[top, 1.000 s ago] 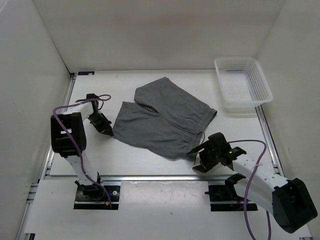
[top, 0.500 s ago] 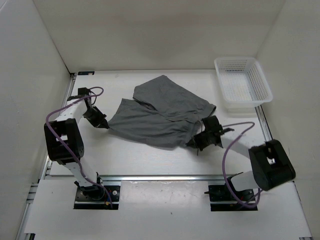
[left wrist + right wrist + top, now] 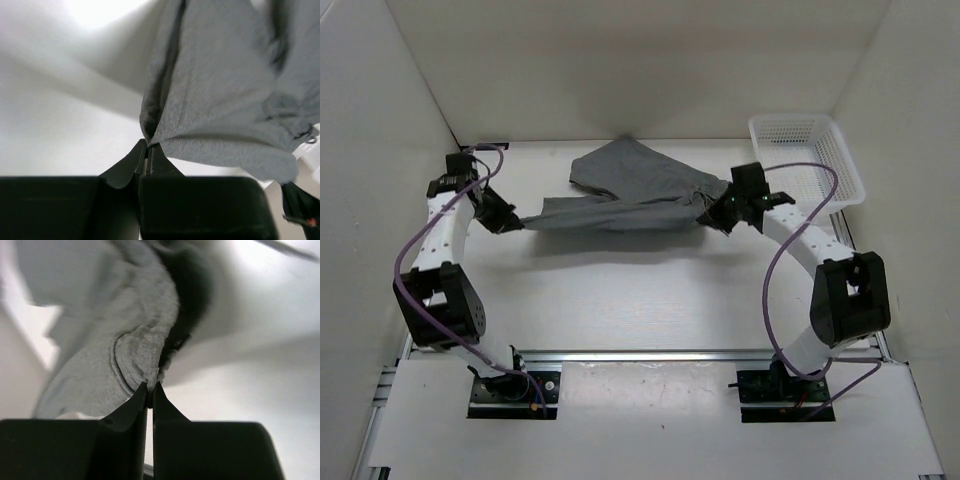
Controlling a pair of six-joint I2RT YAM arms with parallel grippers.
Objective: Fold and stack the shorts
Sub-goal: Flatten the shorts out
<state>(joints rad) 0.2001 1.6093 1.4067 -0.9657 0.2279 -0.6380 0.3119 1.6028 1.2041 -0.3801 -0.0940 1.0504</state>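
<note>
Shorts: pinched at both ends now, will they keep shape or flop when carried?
Probably floppy: the shorts sag and crease between the left gripper and right gripper. Likely light, since thin fingertip pinches hold them up. The far leg seems to trail on the table, so it may drag.
</note>
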